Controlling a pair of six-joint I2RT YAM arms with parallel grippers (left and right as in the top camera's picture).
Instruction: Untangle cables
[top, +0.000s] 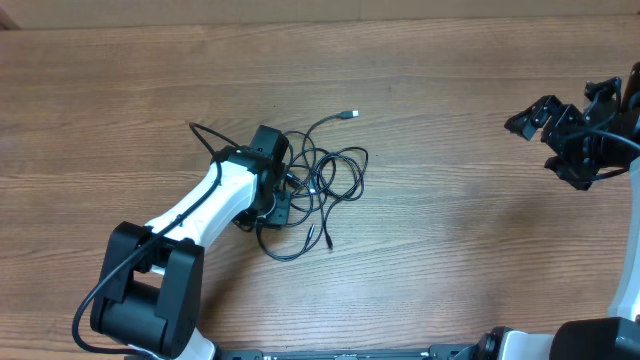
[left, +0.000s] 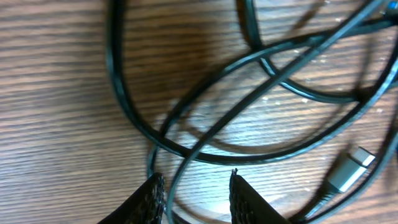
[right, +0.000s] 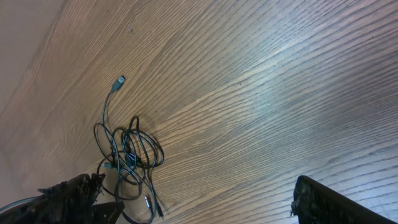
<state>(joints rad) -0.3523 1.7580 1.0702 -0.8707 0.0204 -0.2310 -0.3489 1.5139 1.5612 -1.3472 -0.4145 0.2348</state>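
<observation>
Black textured fingertips (left: 152, 198) of the left gripper (left: 194, 190) fill the bottom of the left wrist view. They stand a little apart, with one strand of the cables (left: 114, 56) running into the gap between them, and nothing there looks pinched. This close view also shows crossing loops lying flat on the wood and a silver-tipped plug (left: 351, 168) at the lower right. The overhead view cannot show those details, because the wrist covers the fingers there. Overhead does show the whole layout. The left arm (top: 215, 195) reaches diagonally from the near left corner, its wrist bent down over the left edge of the tangle. The cables (top: 335, 180) lie as a loose knot of loops near the middle of the table (top: 450, 260). One free end (top: 350, 115) points away toward the far right, and another end (top: 328, 240) trails toward the near edge. The right gripper (top: 555, 145) hangs well apart at the far right edge. In its own wrist view its fingers spread wide at either side of the frame with mostly bare wood between them. That view also shows the cables (right: 127, 155) small and distant at the lower left, with one tail stretching up to a plug (right: 120, 81).
</observation>
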